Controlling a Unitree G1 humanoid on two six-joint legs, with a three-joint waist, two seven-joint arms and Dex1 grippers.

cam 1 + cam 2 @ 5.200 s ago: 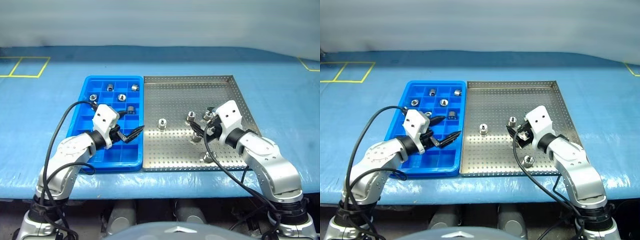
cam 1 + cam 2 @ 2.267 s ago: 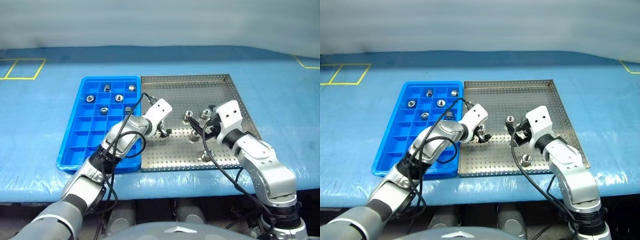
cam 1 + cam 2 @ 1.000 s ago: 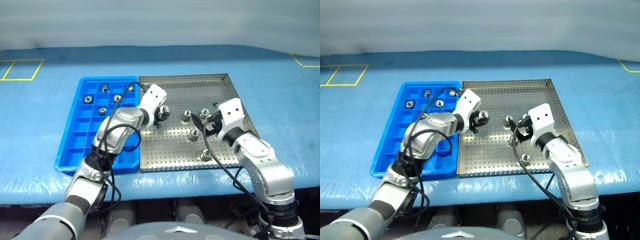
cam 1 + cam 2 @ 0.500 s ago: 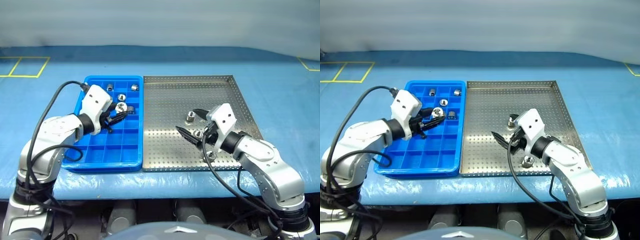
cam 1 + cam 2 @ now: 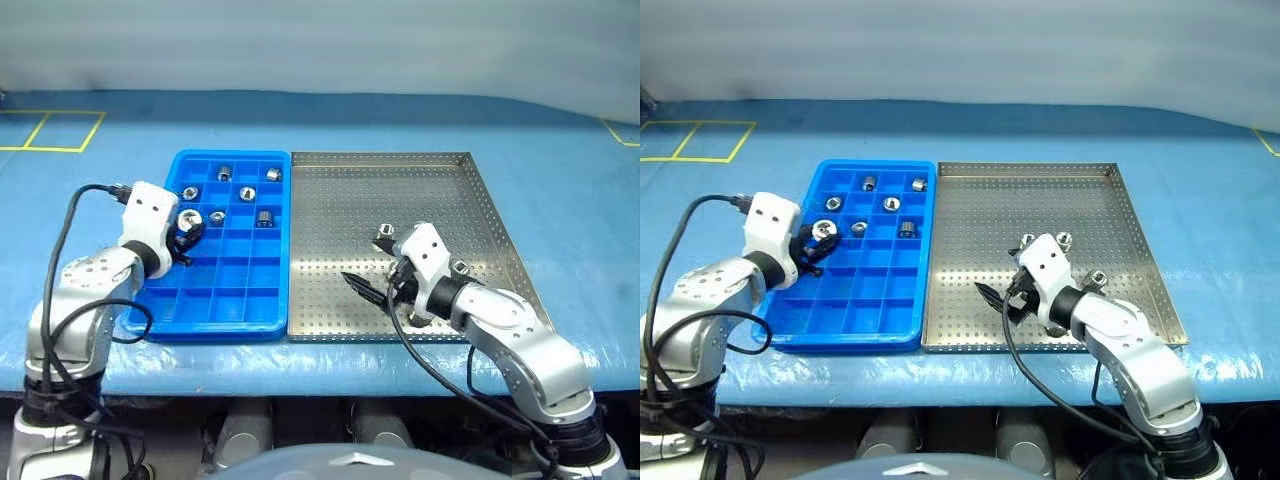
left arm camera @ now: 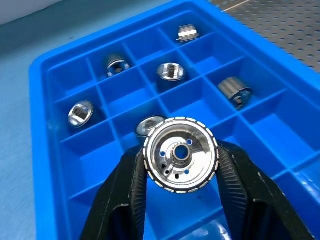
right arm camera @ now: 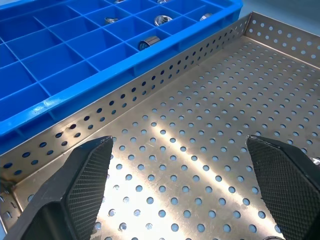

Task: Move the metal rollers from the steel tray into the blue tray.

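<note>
Right, one roller (image 6: 180, 154) sat clamped between the left tool's (image 5: 183, 228) two black fingers (image 6: 126, 187), held over the left part of the blue tray (image 5: 226, 318), above the compartments and not resting in one. Six more rollers lay in the tray's far cells: two in the back row (image 5: 224, 172) and (image 5: 273, 174), two next row (image 5: 190, 192) and (image 5: 247, 193), then (image 5: 217, 216) and a darker one on its side (image 5: 264, 217). Near cells held nothing.

Steel tray (image 5: 400, 166) sat just right of the blue tray, rims touching or nearly so. At least four rollers were visible on its perforated floor: one (image 5: 1063, 239) and one (image 5: 384, 233) beyond the right tool, one (image 5: 1098, 278) right of the right wrist, one partly hidden under the tool at the near side. All upright as far as could be told.

Right tool (image 7: 190, 185) hung low over the steel tray's floor near its front-middle, fingers (image 7: 82, 182) spread wide, gripping nothing, bare perforated metal between them. It pointed toward the blue tray's side.

Both trays rested on a blue cloth-covered surface (image 5: 560, 180), with yellow tape lines (image 5: 40, 130) at the far left corner.
</note>
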